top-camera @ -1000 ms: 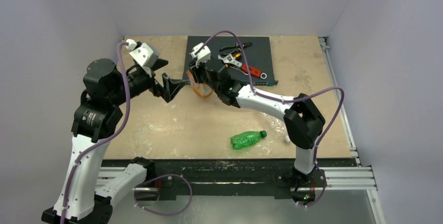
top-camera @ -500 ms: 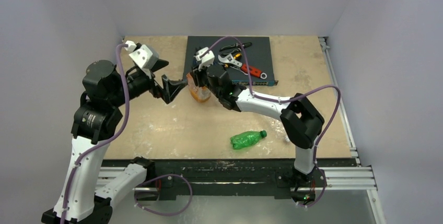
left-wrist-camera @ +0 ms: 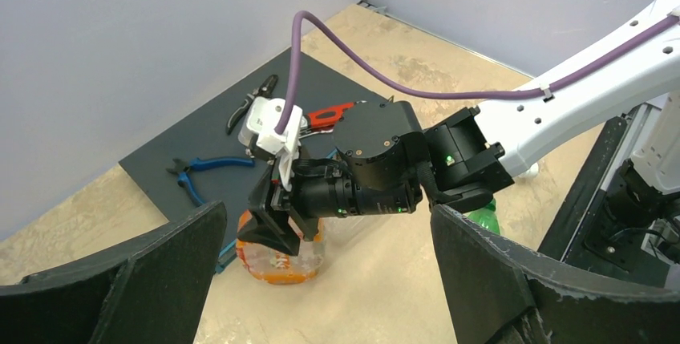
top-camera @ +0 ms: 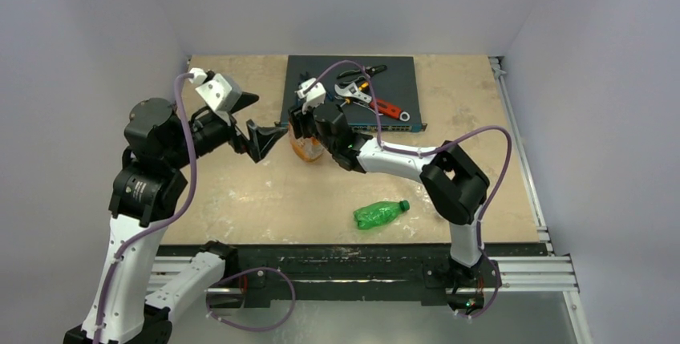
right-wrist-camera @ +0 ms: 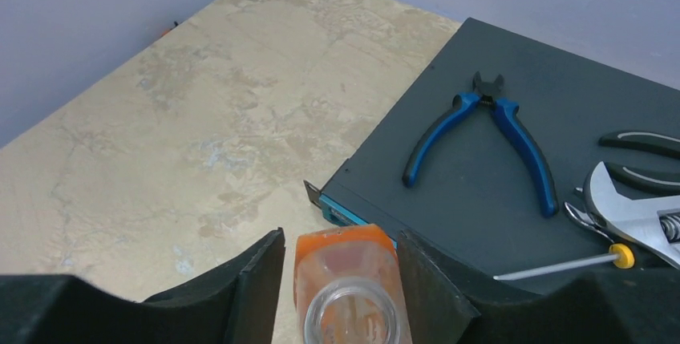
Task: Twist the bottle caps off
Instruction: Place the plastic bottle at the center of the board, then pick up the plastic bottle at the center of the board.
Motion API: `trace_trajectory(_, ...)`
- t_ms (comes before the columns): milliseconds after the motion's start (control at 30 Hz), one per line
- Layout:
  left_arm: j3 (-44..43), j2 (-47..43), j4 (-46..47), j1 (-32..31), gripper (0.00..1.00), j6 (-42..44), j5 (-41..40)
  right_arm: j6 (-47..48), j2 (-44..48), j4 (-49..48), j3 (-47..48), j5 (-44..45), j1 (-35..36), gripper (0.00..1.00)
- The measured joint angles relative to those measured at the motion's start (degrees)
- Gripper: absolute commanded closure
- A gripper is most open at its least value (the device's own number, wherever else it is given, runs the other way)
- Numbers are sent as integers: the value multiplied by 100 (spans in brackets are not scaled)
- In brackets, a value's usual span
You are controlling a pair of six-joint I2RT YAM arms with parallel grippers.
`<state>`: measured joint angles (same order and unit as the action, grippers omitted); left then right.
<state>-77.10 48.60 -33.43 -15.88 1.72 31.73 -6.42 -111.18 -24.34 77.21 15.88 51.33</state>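
Note:
The squat orange-label bottle (top-camera: 308, 150) stands upright on the table by the dark mat's front left corner. Its mouth is open, with no cap on it (right-wrist-camera: 350, 312). My right gripper (top-camera: 301, 129) reaches nearly level to it from the side, its fingers (right-wrist-camera: 240, 280) close against the bottle's sides. My left gripper (top-camera: 269, 115) is wide open and empty, hovering just left of the bottle and facing it (left-wrist-camera: 281, 256). The green bottle (top-camera: 375, 215) lies near the front edge with its green cap (top-camera: 406, 205) on. A clear bottle and a white cap are partly in view by my right arm.
A dark mat (top-camera: 401, 71) at the back holds blue pliers (right-wrist-camera: 481, 135), a wrench (top-camera: 357, 91), a red-handled tool (top-camera: 387, 108) and black pliers (top-camera: 370, 70). Walls close the table in on three sides. My right arm's elbow (top-camera: 453, 184) hangs over the front right.
My right gripper has moved down, and the orange-label bottle has gone from tilted in the air to upright on the table. My left arm has barely shifted.

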Motion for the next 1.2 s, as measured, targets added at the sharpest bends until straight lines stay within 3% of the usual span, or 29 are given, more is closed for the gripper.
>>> trace_trajectory(100,0,-31,35,0,0,4,2,2,-9,13,-50,13,4,33)
trace_trajectory(200,2,-42,74,0,0,4,4,0,-7,13,-160,11,4,16)
trace_trajectory(300,20,-39,118,0,0,4,2,-2,-7,72,-195,13,4,9)
trace_trajectory(600,90,-26,168,0,0,-4,2,33,271,402,-157,20,4,1)
trace_trajectory(800,96,66,249,0,0,2,0,-229,1259,1180,-44,433,7,1)
trace_trajectory(1033,96,251,214,0,0,114,11,-1871,1978,3056,581,1261,-225,1)
trace_trajectory(1200,96,313,74,0,0,258,199,-3469,1749,4518,557,859,-966,1)
